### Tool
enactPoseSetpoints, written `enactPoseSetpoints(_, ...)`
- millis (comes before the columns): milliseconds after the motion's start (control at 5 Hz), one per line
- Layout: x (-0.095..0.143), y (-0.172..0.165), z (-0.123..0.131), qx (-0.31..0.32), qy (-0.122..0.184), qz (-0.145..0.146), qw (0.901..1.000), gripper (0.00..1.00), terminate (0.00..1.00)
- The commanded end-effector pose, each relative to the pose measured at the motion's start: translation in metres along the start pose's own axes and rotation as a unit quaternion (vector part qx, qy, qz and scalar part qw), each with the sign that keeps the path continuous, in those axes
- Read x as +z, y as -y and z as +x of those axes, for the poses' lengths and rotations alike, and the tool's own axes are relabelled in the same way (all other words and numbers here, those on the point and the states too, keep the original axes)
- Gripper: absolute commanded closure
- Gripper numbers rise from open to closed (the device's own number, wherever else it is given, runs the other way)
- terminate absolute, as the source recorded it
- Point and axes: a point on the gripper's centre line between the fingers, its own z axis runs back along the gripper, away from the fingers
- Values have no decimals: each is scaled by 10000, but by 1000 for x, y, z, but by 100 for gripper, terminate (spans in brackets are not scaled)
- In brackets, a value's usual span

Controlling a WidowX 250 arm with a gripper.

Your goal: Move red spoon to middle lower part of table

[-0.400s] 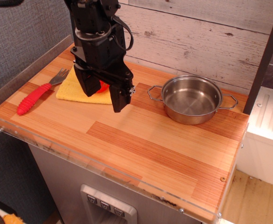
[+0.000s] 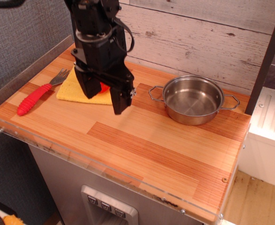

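Hovering gripper [image 2: 103, 97], cloth [image 2: 72, 87] beside red spoon [image 2: 35, 97]

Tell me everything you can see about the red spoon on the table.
The red spoon has a thick, ribbed red handle that looks like plastic and a grey, metal-looking head with fork-like tines. It lies flat and diagonal near the left end of the table, handle end toward the front-left edge, tines pointing back-right. The tines reach the corner of the yellow cloth, seemingly just touching it. Nothing holds it; the tool is apart, over the cloth.
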Motion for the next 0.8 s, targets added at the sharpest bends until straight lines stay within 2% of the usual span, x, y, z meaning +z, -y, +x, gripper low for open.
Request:
enactPoseSetpoints(0,16,-67,-27,553,13,396,9977,0,0)
enactPoseSetpoints(200,-2,-101,-29,673,-58,630,9957,0,0)
enactPoseSetpoints(400,-24,-123,-26,739,-125,654,9950,0,0)
enactPoseSetpoints(600,-44,-138,-18,711,-46,711,9949,0,0)
